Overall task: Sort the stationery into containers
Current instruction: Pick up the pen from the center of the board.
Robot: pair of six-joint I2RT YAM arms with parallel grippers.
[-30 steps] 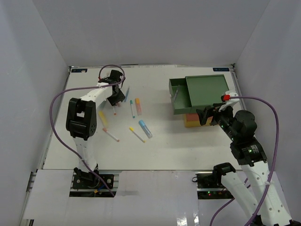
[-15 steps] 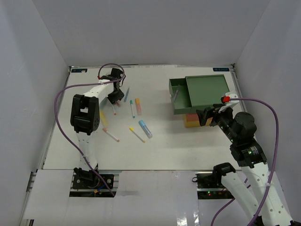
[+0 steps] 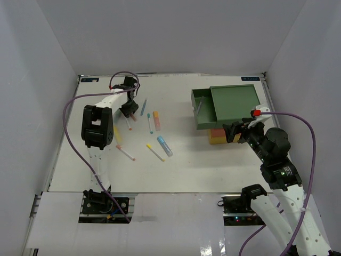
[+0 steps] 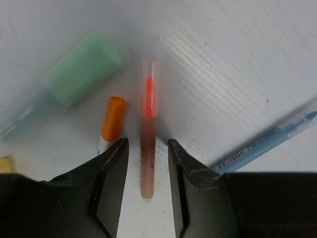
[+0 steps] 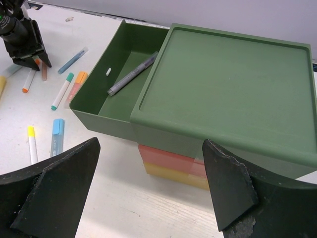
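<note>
Nearest the arm bases, three loose items lie on the table (image 3: 213, 170). They are a pink-tipped pen (image 3: 126, 153), a yellow-capped pen (image 3: 155, 152) and a light blue highlighter (image 3: 164, 145); the last two lie just beside each other.

On the right side, the right gripper (image 5: 152, 146) is spread wide and holds nothing. It faces the stacked box from the near side. The yellow drawer (image 5: 173, 174) at the bottom and the red-orange drawer (image 5: 168, 157) above it are shut. The green drawer (image 5: 99, 111) on top is pulled out to the left. A grey pen (image 5: 131, 74) lies slantwise inside it, with a small white piece (image 5: 108, 71) near it.

Farther out, a teal-tipped pen (image 3: 150, 122) and an orange highlighter (image 3: 156, 120) lie side by side.

At the far left, the left gripper (image 4: 146, 148) points down at the table. Its jaws are partly parted and straddle a translucent red pen (image 4: 147, 99) lying flat. A narrow gap shows on each side of the pen, so nothing is gripped. An orange-capped pen (image 4: 113, 119) lies just beside one finger. A green highlighter (image 4: 81, 69) lies beyond it, and a blue pen (image 4: 267, 144) lies on the other side.
</note>
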